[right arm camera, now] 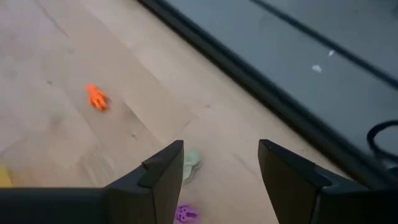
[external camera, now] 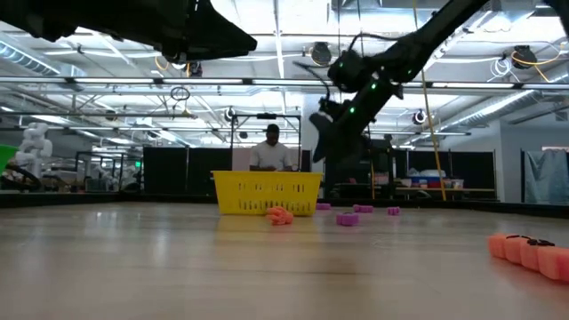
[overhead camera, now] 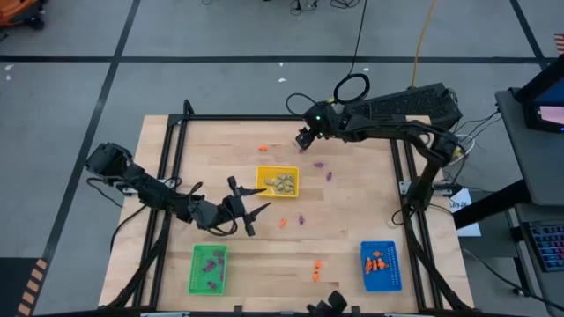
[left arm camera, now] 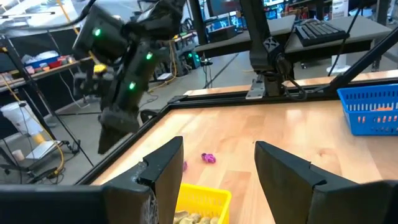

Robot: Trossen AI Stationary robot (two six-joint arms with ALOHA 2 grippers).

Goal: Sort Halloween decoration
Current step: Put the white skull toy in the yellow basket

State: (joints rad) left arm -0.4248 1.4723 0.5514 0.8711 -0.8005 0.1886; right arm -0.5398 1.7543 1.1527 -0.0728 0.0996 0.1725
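On the wooden table (overhead camera: 352, 220) the trinkets are partly sorted. The yellow tray (overhead camera: 278, 181) at the centre holds pale beige-grey trinkets (overhead camera: 281, 183); the green tray (overhead camera: 209, 268) toward 7 o'clock holds purple ones (overhead camera: 210, 261); the blue tray (overhead camera: 381, 265) toward 5 o'clock holds orange ones (overhead camera: 377, 262).

Loose pieces remain on the bare wood. An orange trinket (overhead camera: 263, 147) lies near 11 o'clock of the yellow tray, and the right wrist view shows it well apart from that arm's fingers. Purple trinkets (overhead camera: 322, 167) are scattered toward 2 o'clock of the yellow tray. Another orange trinket (overhead camera: 283, 223) and a purple one (overhead camera: 300, 219) lie just at 6 o'clock of it, and two orange pieces (overhead camera: 316, 269) sit between the green and blue trays.

The right gripper (overhead camera: 305, 140) hangs above the table at about 1 o'clock of the yellow tray, fingers apart and holding nothing; a pale trinket (right arm camera: 191, 165) lies on the wood just beside one finger (a purple one (right arm camera: 185, 214) is close by too).

The left gripper (overhead camera: 250, 210) sits at 8 o'clock of the yellow tray, near its corner, fingers spread and empty.

In the low view a person (external camera: 270, 149) shows beyond the table.
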